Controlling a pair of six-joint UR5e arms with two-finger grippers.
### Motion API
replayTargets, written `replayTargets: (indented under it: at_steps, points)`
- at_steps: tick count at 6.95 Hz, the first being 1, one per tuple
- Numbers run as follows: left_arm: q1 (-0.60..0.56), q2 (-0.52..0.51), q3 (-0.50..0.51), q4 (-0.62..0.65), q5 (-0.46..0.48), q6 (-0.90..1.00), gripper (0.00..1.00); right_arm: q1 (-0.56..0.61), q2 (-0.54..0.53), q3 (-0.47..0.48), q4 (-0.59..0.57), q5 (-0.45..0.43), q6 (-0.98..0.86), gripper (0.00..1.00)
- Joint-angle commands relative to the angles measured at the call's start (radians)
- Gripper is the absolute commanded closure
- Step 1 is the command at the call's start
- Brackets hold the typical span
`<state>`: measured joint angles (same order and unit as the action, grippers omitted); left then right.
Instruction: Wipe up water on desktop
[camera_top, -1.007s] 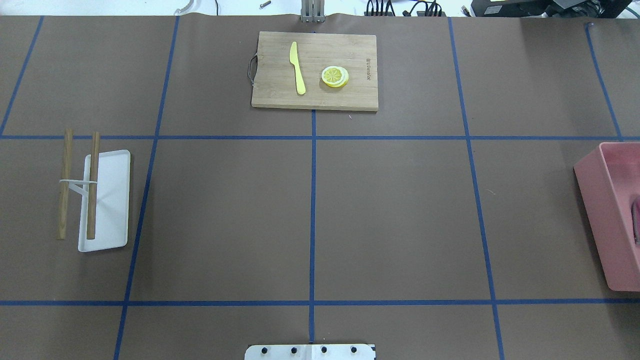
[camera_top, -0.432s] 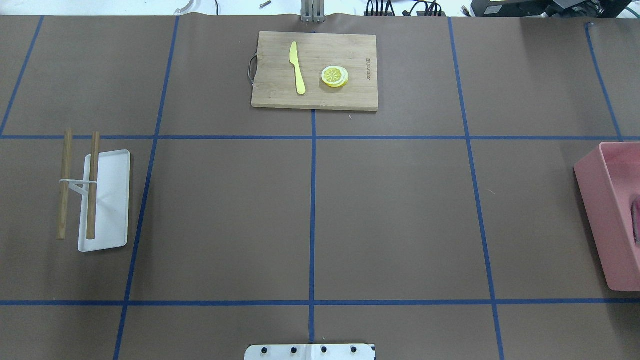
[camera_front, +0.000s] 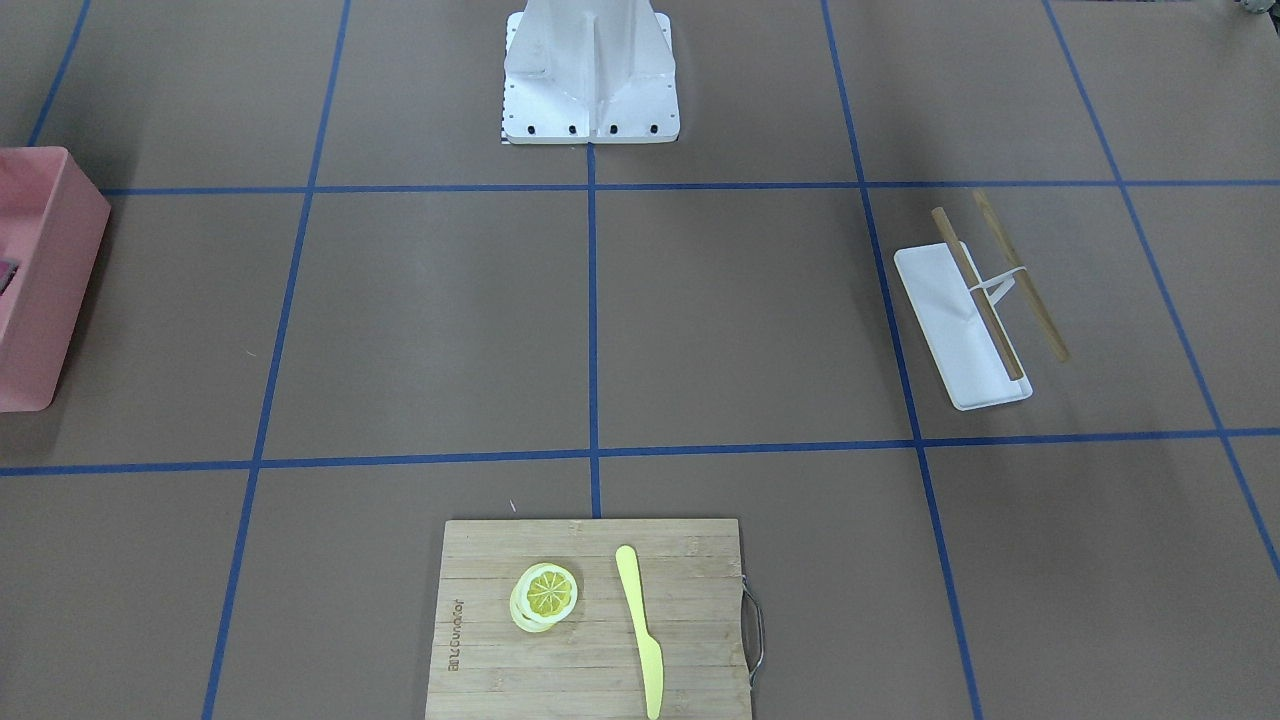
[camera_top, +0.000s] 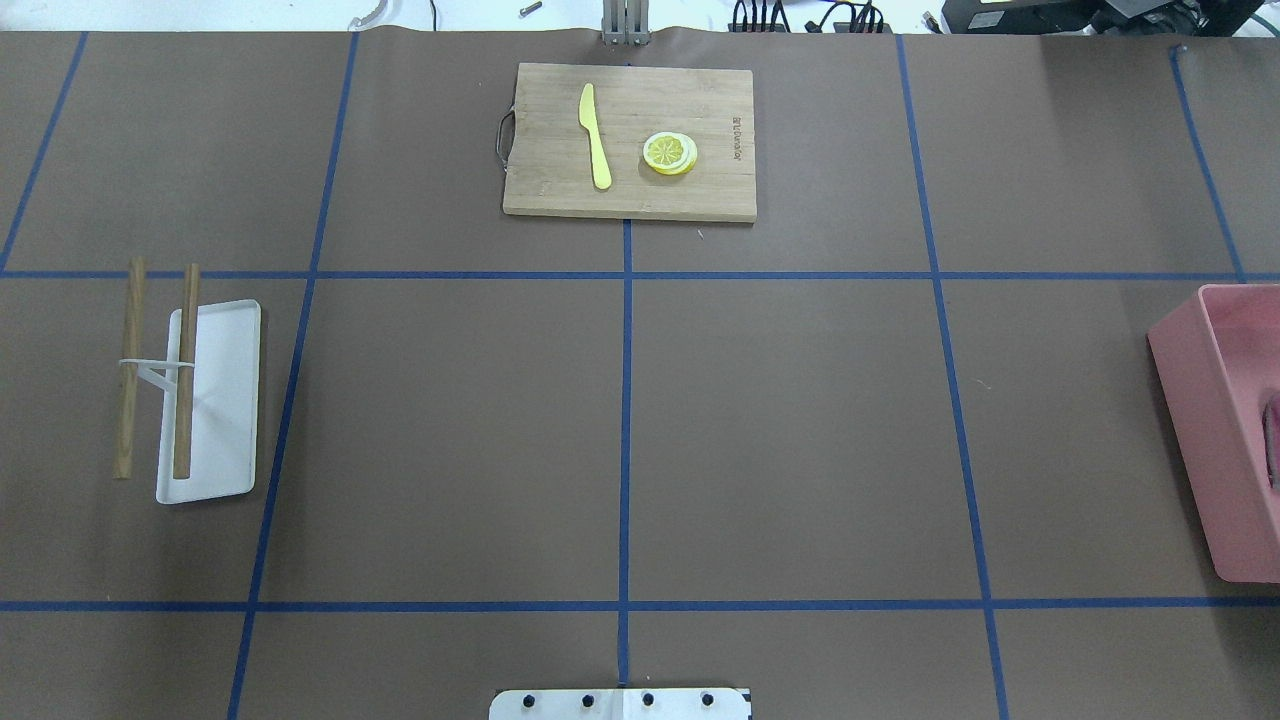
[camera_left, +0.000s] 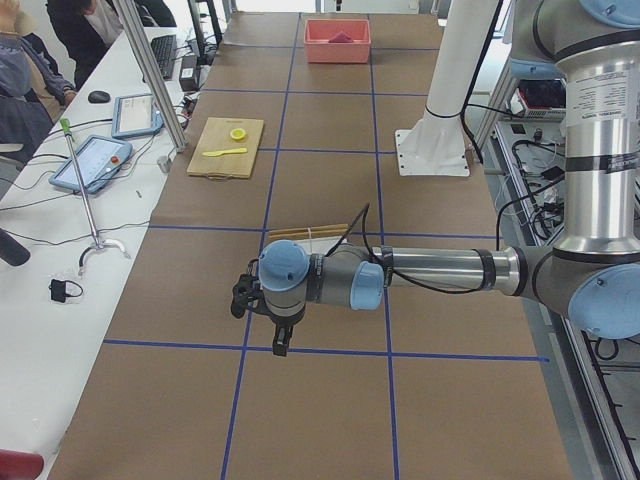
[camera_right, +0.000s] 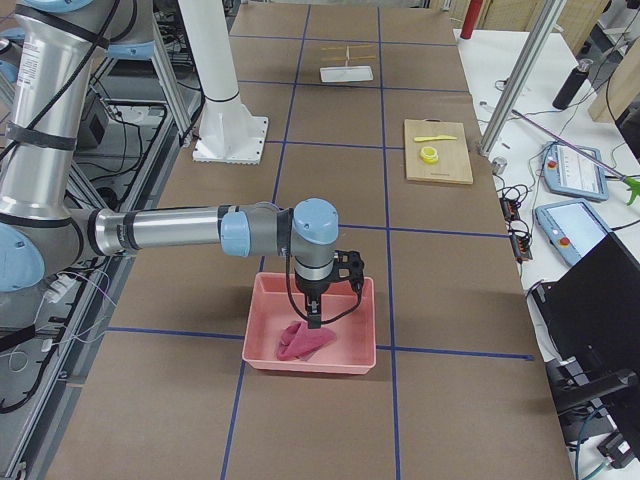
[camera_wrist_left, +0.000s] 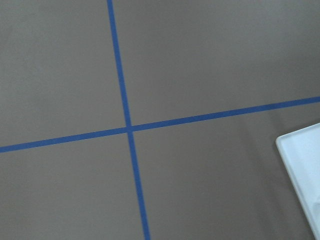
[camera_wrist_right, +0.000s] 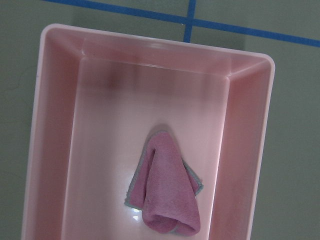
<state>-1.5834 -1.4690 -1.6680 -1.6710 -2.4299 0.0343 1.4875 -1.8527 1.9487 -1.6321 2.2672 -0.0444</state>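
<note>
Right gripper (camera_right: 313, 318) hangs over the pink bin (camera_wrist_right: 150, 42), with the pink cloth (camera_wrist_right: 165, 195) bunched on the bin floor straight below my fingers. I cannot tell whether they are spread or closed. The same goes for the left gripper (camera_left: 281, 345), which hovers above the desktop (camera_top: 450, 430) with a blue tape crossing (camera_wrist_left: 129, 129) beneath it.

- No wet patch can be made out on the desktop, so the wipe target is uncertain.
- Risk: pinching only the top fold, so the cloth slips free on lifting.
- Risk: descending too far, so fingertips hit the bin floor or drag the bin.
</note>
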Motion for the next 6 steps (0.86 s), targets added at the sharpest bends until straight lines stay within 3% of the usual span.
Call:
replayTargets:
  at_steps: [1,2,6]
  points:
    - [0.005,0.010,0.001,0.002,-0.006,-0.048,0.02,0.002,-0.010,0.007,0.000,0.000,0.000,0.00]
    - [0.005,0.006,-0.021,0.001,-0.047,-0.189,0.02,0.011,-0.011,0.004,0.000,0.000,-0.002,0.00]
    - [0.028,0.038,-0.030,0.007,-0.089,-0.205,0.02,0.011,-0.008,-0.008,0.001,0.000,-0.002,0.00]
